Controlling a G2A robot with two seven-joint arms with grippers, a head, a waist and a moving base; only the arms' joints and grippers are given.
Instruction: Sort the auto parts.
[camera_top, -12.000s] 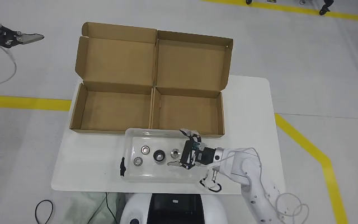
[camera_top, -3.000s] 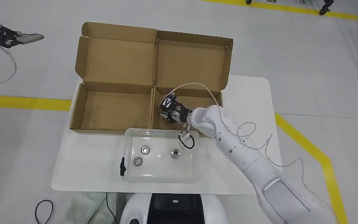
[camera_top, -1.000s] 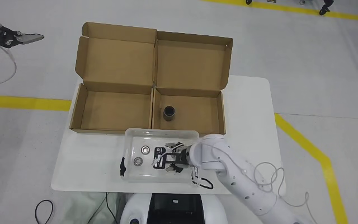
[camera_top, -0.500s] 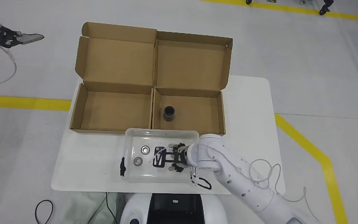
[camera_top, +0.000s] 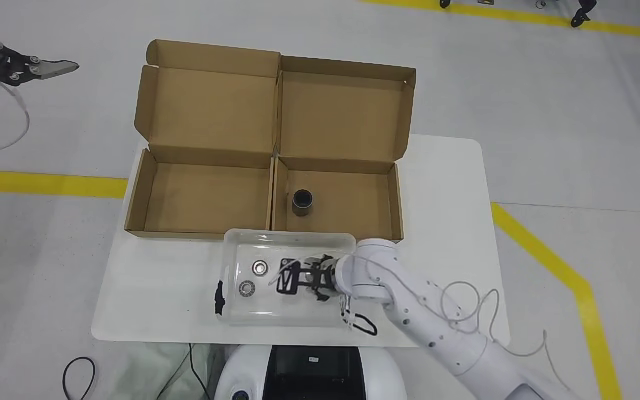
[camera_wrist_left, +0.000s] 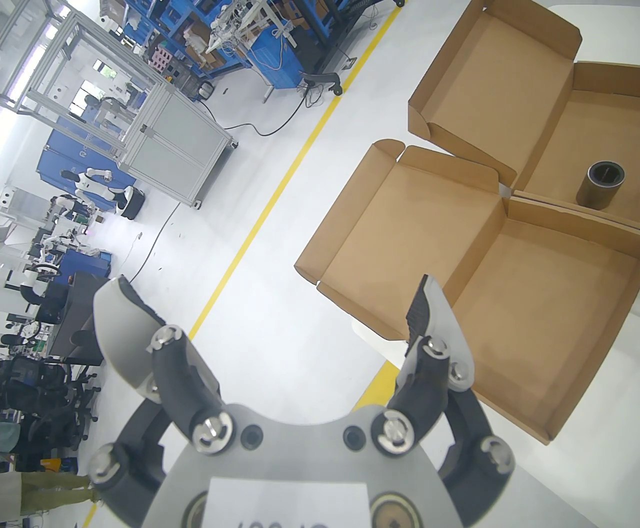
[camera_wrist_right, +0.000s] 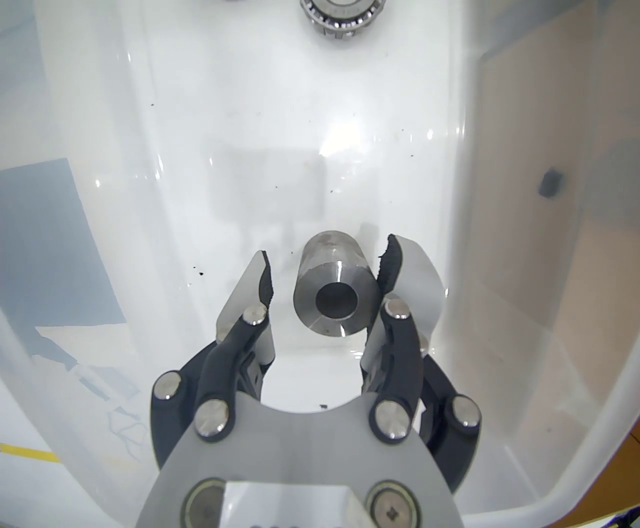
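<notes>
A steel sleeve (camera_wrist_right: 334, 290) stands upright on the floor of the clear plastic bin (camera_top: 236, 246). My right gripper (camera_wrist_right: 327, 264) is down in the bin with its open fingers on either side of the sleeve; one finger (camera_wrist_right: 391, 262) is close against it, the other stands a little apart. From above, the right gripper (camera_top: 297, 276) covers the sleeve. Two ring bearings (camera_top: 260, 267) (camera_top: 246, 289) lie further left in the bin. A dark cylinder (camera_top: 303, 203) stands in the right cardboard box (camera_top: 385, 205). My left gripper (camera_wrist_left: 272, 300) hangs open and empty off the table's left side.
The left cardboard box (camera_top: 200, 195) holds nothing, and both lids are folded back behind. One bearing (camera_wrist_right: 342, 12) lies ahead of the right gripper in the bin. A small black part (camera_top: 218, 296) sits by the bin's left wall. The bin walls close in on the right gripper.
The dark cylinder went from the bin into the right box. My right gripper came back into the bin and, over the last second, edged forward around the steel sleeve.
</notes>
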